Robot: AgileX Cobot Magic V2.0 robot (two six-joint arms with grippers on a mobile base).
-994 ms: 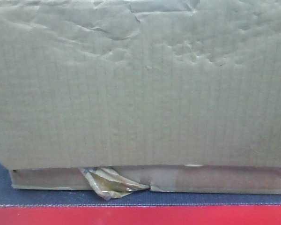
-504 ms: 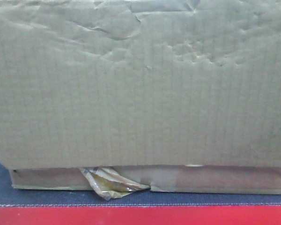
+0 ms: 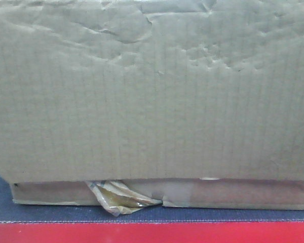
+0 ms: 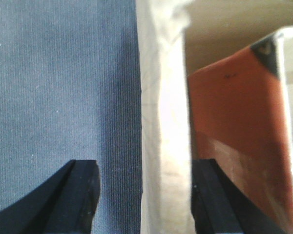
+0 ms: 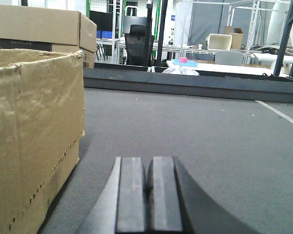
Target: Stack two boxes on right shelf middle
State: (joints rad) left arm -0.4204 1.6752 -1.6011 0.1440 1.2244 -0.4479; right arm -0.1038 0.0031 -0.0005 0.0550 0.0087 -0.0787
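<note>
Nothing has moved in the front view over the last second. The tall box fills the frame exactly as before. It seems to sit on the flat box, whose crumpled tape tag pokes out at the same spot, near the red front edge of the table. I read that as no progress: both boxes are on the table, and the shelf shows in none of my views.

My left gripper is spread wide with a pale cardboard wall standing between its jaws. One finger is just beside the wall and the other is clear over the grey cloth, so nothing is clamped. I can't tell which box that wall belongs to.

My right gripper is pressed closed on nothing, low over the table. An open-topped box stands near it, to the left in its view.
</note>
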